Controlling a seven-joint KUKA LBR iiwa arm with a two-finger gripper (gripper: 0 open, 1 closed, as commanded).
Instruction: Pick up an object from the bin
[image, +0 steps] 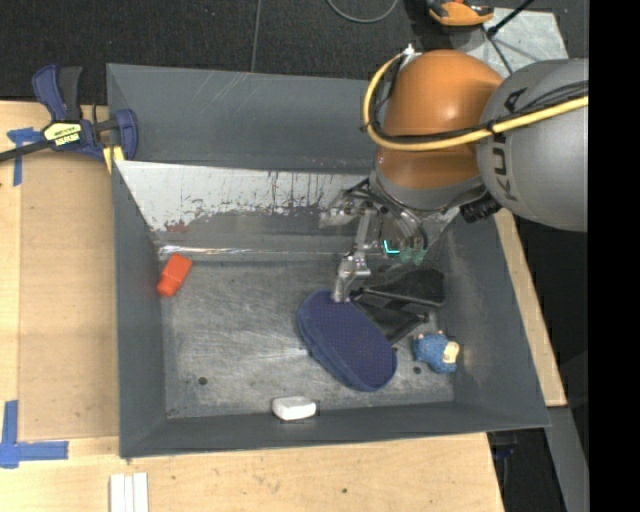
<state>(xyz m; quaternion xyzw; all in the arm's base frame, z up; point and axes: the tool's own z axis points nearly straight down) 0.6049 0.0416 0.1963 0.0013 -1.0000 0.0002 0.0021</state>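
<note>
My gripper (346, 286) hangs under the orange wrist cover at the bin's right side, one silvery fingertip showing just above the top edge of a dark blue oval pad (346, 341). Nothing is visible between the fingers. A black flat thing (402, 291) lies right beside the fingertip, to its right, partly under the gripper body. A small blue and yellow toy (436, 351) lies further right, near the bin's right wall.
An orange block (174, 275) sits at the left wall. A white eraser-like piece (294, 408) lies at the front edge of the bin floor. The arm covers the bin's back right corner.
</note>
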